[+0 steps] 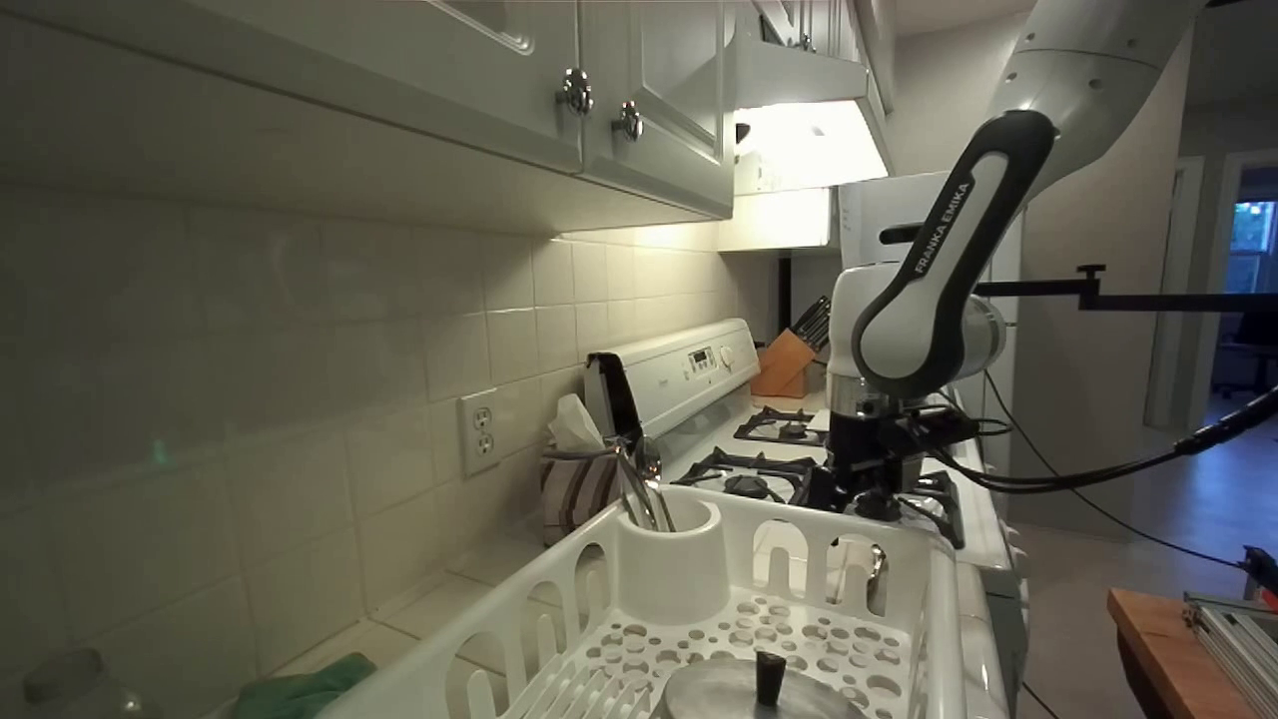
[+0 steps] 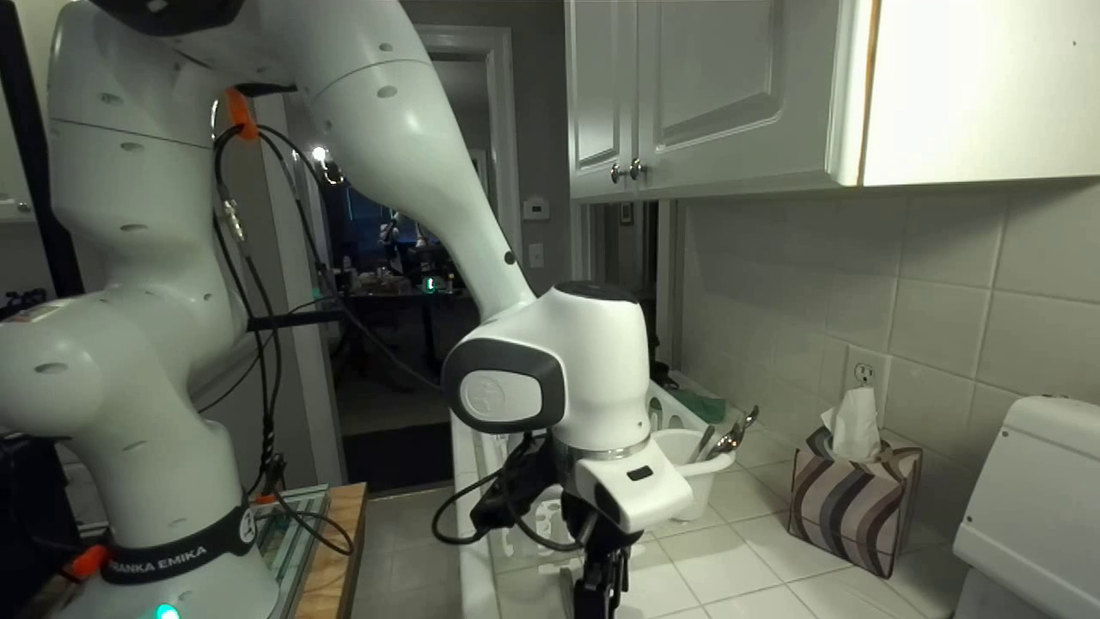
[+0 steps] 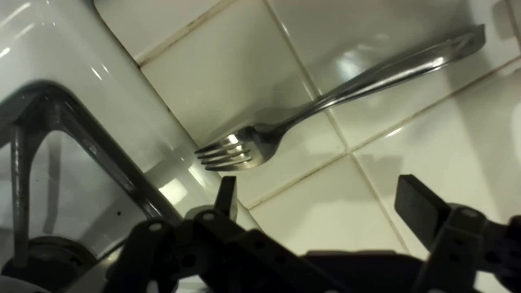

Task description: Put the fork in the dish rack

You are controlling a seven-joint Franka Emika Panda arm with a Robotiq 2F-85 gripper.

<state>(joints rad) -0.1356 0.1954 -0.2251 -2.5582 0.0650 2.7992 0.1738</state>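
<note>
White letters (image 1: 944, 228) spell "FRANKA EMIKA" on the arm (image 1: 939, 290), whose gripper (image 3: 319, 199), jaws apart, hovers near the fork (image 3: 346, 92).

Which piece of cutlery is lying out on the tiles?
The fork, tines toward the stove; the other utensils in view lean in the white cup.
</note>
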